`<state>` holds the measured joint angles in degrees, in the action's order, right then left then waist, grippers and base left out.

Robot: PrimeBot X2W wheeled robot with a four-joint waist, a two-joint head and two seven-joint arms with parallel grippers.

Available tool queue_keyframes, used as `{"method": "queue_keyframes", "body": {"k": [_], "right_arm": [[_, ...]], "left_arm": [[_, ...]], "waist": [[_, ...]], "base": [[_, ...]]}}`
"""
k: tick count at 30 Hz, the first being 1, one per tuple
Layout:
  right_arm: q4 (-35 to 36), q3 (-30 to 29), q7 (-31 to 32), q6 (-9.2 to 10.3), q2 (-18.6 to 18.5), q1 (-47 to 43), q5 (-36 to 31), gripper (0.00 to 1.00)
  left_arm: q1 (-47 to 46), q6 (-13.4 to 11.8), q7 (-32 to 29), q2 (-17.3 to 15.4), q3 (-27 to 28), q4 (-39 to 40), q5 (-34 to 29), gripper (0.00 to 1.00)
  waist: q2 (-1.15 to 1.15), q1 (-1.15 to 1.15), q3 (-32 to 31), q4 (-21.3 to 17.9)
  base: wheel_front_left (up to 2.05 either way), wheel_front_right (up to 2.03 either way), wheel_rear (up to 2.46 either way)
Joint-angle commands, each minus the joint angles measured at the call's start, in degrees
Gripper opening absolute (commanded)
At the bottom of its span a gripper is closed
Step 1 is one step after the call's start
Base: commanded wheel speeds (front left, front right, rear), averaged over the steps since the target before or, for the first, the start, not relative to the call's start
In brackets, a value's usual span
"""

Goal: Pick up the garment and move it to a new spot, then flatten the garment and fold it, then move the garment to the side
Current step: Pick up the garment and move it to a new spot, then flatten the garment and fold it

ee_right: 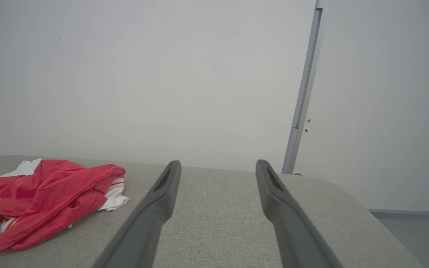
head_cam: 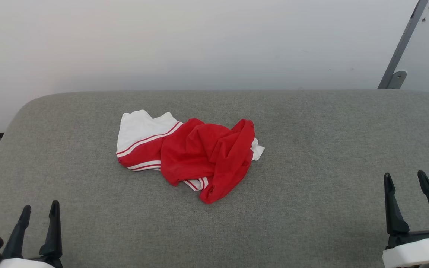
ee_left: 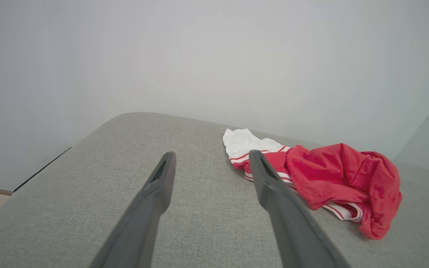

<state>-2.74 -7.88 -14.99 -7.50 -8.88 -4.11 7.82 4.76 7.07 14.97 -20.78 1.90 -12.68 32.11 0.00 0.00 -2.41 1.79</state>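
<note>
The garment (head_cam: 199, 156) lies crumpled in a loose heap near the middle of the worktop (head_cam: 311, 149), slightly toward its far edge. Its red body is bunched into soft, rounded folds, and the cloth looks thin and matte. A flat white sleeve panel edged with red stripes spreads out on the robot's left side of the heap, and a small white corner pokes out on the right. From the left wrist view the garment (ee_left: 333, 175) sits just beyond and to the right of the fingers. From the right wrist view the garment (ee_right: 50, 193) rests off to the left. The worktop is covered in grey woven fabric with a fine grain, and its corners are rounded. The left pincer (head_cam: 40, 204) hovers at the near left, well apart from the cloth, its two dark tapered fingers spread wide and holding nothing. The right pincer (head_cam: 404, 174) hangs at the near right, likewise spread and empty. Behind the worktop rises a plain pale wall (head_cam: 199, 37), with a slim grey metal post (head_cam: 400, 48) leaning at the far right.
</note>
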Motion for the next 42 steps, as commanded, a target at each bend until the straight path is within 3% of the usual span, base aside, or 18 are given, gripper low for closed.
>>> {"method": "queue_keyframes", "body": {"k": [1, 9, 20, 30, 34, 42], "right_arm": [[0.05, -0.21, -0.27, 0.0, 0.2, -0.31, -0.23, 1.0], [-0.14, -0.31, -0.27, 0.0, 0.13, -0.26, -0.31, 1.0], [-0.23, 0.12, -0.27, 0.01, 0.33, -0.64, -0.56, 1.0], [0.91, 1.56, -0.27, 0.0, -0.04, 0.76, -0.95, 1.0], [1.96, 3.14, -0.27, 0.0, 0.16, 2.46, -1.09, 1.0], [4.42, 4.91, -0.21, 0.01, 1.38, 6.39, -1.39, 1.0]], "left_arm": [[0.56, 0.28, 0.31, 0.28, 0.29, 0.13, -0.35, 1.0], [1.08, 0.4, 0.31, 1.85, 0.66, 0.28, -0.42, 1.0], [0.21, 0.38, 0.31, 0.95, -0.82, -0.7, 0.5, 1.0], [-13.35, 0.39, -7.5, -6.39, -10.92, -5.62, 2.83, 1.0], [-22.55, 0.39, -13.17, -10.78, -15.92, -9.62, 5.4, 1.0], [-37.29, 0.38, -22.03, -15.9, -21.55, -19.03, 9.67, 1.0]], "waist": [[0.0, 0.0, -0.02, 0.0], [0.0, 0.0, -0.15, 0.05], [0.0, 0.0, -0.63, -0.25], [0.0, 0.0, 1.6, -3.06], [0.0, 0.0, 5.09, -6.42], [0.0, 0.0, 12.94, -11.43]], "base": [[0.0, 0.0, 0.0], [0.0, 0.0, 0.0], [0.0, 0.0, 0.0], [0.0, 0.0, 0.0], [0.0, 0.0, 0.0], [0.0, 0.0, 0.0]]}}
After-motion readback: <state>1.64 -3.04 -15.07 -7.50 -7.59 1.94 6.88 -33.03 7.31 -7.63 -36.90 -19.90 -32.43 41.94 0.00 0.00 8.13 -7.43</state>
